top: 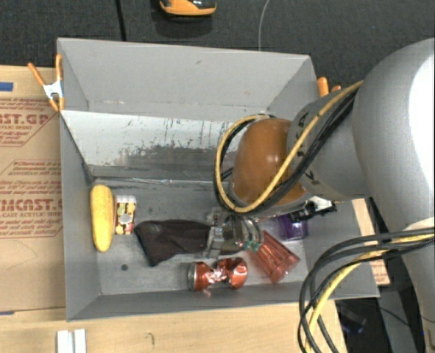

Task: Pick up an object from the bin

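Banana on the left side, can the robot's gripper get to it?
Probably yes. The banana lies uncovered by the bin's left wall, with just a small box beside it. The gripper sits over the dark cloth's right end, and nothing tall stands between them.

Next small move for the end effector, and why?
Probably ease straight down: the end effector hangs over the right end of the dark brown cloth, with the crushed red can and a red plastic cup close beside it, so sideways motion risks knocking them.
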You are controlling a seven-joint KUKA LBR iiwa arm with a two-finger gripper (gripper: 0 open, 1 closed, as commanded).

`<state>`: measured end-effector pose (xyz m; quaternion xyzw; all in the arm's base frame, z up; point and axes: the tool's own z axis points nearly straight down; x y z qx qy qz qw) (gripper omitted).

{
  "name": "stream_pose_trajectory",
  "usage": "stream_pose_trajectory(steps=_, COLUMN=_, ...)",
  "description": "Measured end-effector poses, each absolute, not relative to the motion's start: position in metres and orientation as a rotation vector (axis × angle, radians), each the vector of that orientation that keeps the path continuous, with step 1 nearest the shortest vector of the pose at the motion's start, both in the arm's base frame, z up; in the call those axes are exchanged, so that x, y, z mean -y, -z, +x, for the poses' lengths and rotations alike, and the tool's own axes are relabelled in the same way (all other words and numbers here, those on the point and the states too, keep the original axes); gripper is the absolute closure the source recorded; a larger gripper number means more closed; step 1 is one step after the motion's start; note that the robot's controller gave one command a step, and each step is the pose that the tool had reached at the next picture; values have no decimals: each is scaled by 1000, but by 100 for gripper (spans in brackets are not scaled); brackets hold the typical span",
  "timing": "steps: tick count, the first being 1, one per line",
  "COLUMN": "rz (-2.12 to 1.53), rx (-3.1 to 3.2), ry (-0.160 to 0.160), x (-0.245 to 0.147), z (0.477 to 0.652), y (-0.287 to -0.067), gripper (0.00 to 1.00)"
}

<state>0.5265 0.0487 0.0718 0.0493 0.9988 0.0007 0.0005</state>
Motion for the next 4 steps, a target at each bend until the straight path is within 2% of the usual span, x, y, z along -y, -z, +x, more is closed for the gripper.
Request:
stream_pose_trajectory(steps=1, rz=155, rx=-3137, ry=-2, x=-49, z=527, y=-72, gripper=100)
stream_pose_trajectory(steps=2, rz=217, rx=-3132, ry=-1, x=-36, z=543, y=-199, gripper=100)
stream_pose_trajectory(steps=3, rz=218, rx=-3132, ry=-1, x=-36, z=543, y=-199, gripper=100)
stream_pose_trajectory(steps=4, rz=240, rx=-3137, ry=-1, x=-28, z=545, y=-246, gripper=100)
